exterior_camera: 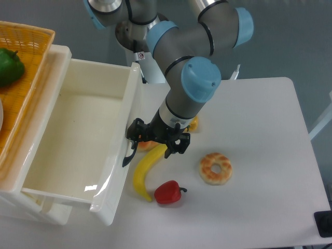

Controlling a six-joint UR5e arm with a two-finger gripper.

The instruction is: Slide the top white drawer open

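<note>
White top drawer [78,140] sits just left of your gripper [136,139]; its jaws do not grasp the black handle [128,155].

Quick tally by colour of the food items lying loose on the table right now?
Yellow: 1, banana
Red: 1, pepper
Tan: 1, doughnut
Orange: 2, partly hidden behind the gripper
Total: 5

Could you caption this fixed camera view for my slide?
Gripper at the handle of the pulled-out top white drawer, banana beside it.
</note>
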